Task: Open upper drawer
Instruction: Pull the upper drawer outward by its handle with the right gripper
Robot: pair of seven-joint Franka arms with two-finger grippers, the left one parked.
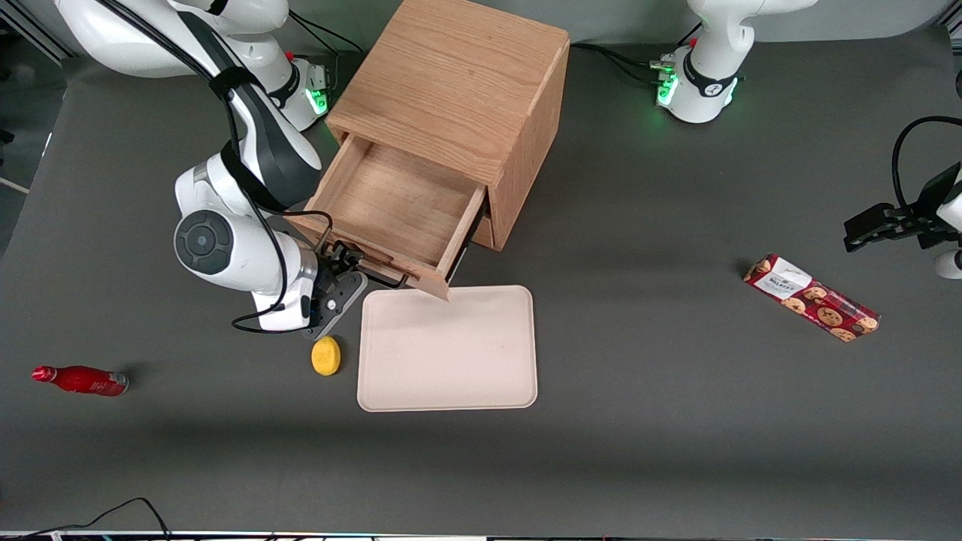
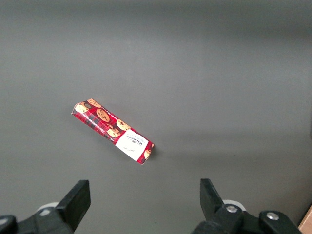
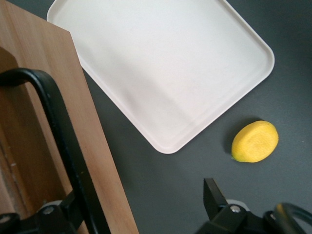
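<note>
The upper drawer [image 1: 398, 203] of the light oak cabinet [image 1: 451, 83] stands pulled well out, and its shallow wooden box is bare inside. Its thin black bar handle [image 1: 382, 276] runs along the drawer front nearest the front camera. My right gripper [image 1: 342, 264] is at that handle, at the end toward the working arm. In the right wrist view the gripper [image 3: 144, 200] is open. The handle [image 3: 53, 126] and the drawer front [image 3: 97, 161] lie against one finger, and the other finger [image 3: 212, 192] stands well apart over the dark table.
A cream tray [image 1: 447, 349] lies just in front of the drawer, nearer the front camera, and shows in the right wrist view [image 3: 161, 73]. A yellow lemon half [image 1: 326, 355] [image 3: 255, 141] lies beside it. A red bottle [image 1: 79, 379] lies toward the working arm's end. A cookie box [image 1: 812, 297] [image 2: 113, 131] lies toward the parked arm's end.
</note>
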